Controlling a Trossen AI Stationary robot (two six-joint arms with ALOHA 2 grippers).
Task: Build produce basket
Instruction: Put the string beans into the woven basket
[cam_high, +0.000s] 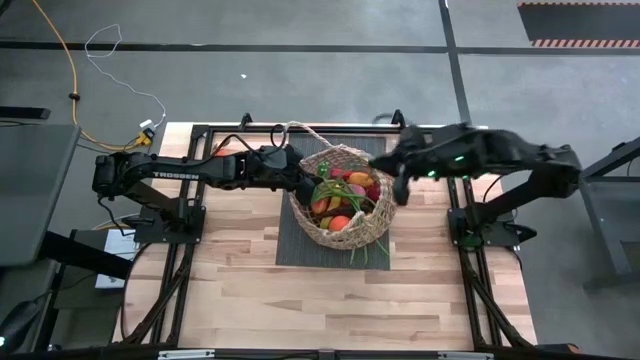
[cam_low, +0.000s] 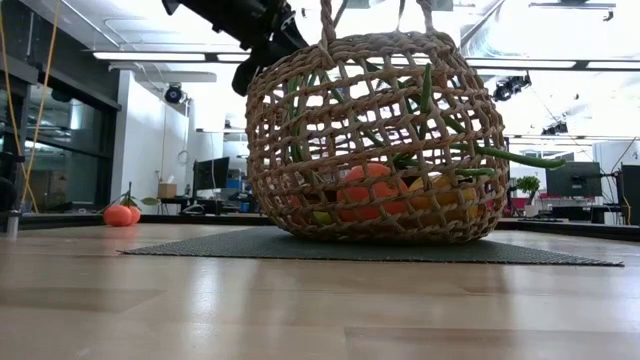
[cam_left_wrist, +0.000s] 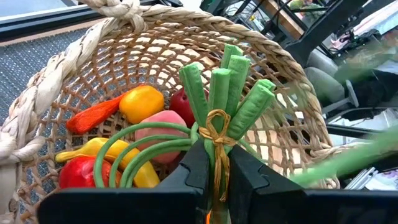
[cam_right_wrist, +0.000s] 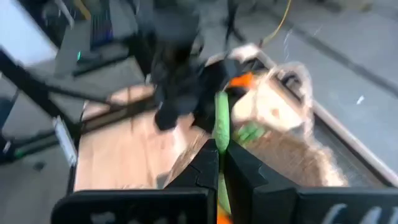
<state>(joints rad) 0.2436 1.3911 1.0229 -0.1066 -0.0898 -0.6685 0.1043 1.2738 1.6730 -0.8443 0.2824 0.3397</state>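
On the dark mat (cam_high: 295, 240) at the worktop's (cam_high: 250, 300) middle, the basket (cam_high: 350, 232) holds the produce (cam_high: 340, 208), the left end effector (cam_left_wrist: 214, 165) clenched on the green bean stalks (cam_left_wrist: 227, 84), the right end effector (cam_right_wrist: 219, 163) clamping one green stalk (cam_right_wrist: 221, 124).

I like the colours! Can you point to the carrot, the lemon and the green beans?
carrot (cam_left_wrist: 93, 115): left wrist view, middle of its orange body.
lemon (cam_left_wrist: 142, 103): left wrist view, its yellow side.
green beans (cam_left_wrist: 219, 93): left wrist view, a stalk above the tie.
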